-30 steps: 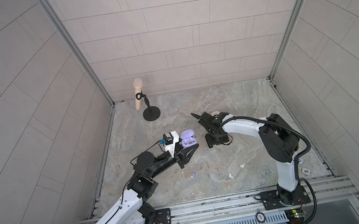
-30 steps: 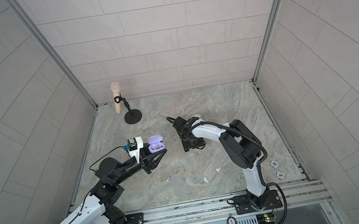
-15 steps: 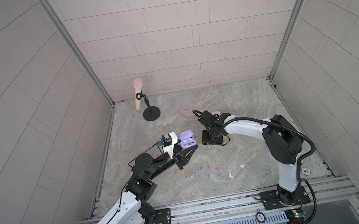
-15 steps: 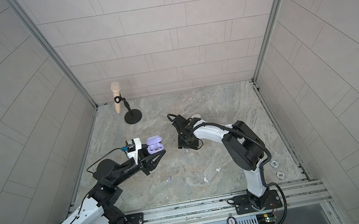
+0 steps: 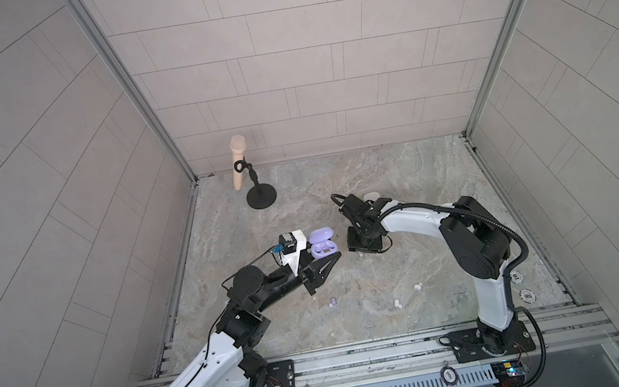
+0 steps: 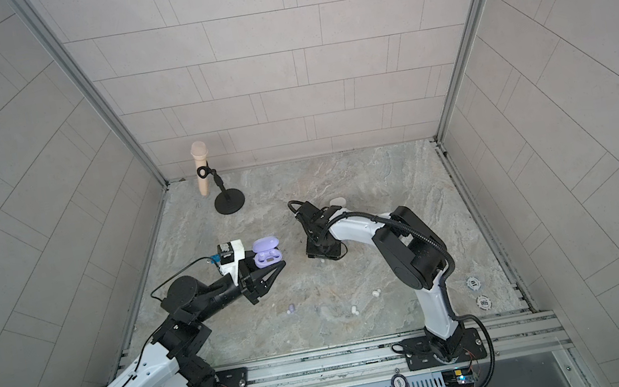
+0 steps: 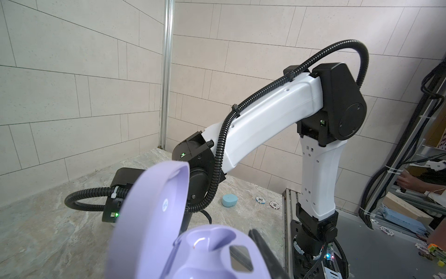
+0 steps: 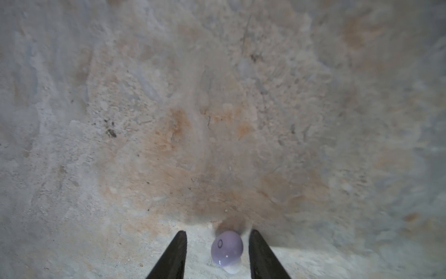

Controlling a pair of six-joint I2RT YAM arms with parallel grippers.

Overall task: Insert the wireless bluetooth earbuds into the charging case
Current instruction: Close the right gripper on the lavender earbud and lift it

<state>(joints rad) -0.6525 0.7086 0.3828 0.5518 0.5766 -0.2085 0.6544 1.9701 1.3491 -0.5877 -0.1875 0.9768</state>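
Observation:
In both top views my left gripper [image 5: 330, 259] [image 6: 274, 269] is shut on the lilac charging case [image 5: 323, 243] [image 6: 266, 252], holding it above the table with its lid open. In the left wrist view the case [image 7: 193, 253] fills the foreground, its wells showing no bud, and one black finger [image 7: 263, 248] lies against its side. My right gripper [image 8: 217, 231] points down at the table, open, with a lilac earbud [image 8: 226, 247] lying between its fingers, a gap on each side. In both top views the right gripper [image 5: 364, 242] [image 6: 323, 251] hides most of that earbud.
Loose on the table lie another lilac earbud [image 5: 333, 303] [image 6: 291, 309] and two white ones [image 5: 398, 304] [image 5: 418, 286]. A white case [image 5: 371, 196] sits behind the right wrist, a blue case [image 7: 229, 200] shows beyond it. Poker chips [image 5: 527, 296] lie front right, a microphone stand [image 5: 261, 200] back left.
My right gripper has shifted slightly left and down over the earbud, and its fingers have narrowed around it. The left gripper and case have barely moved.

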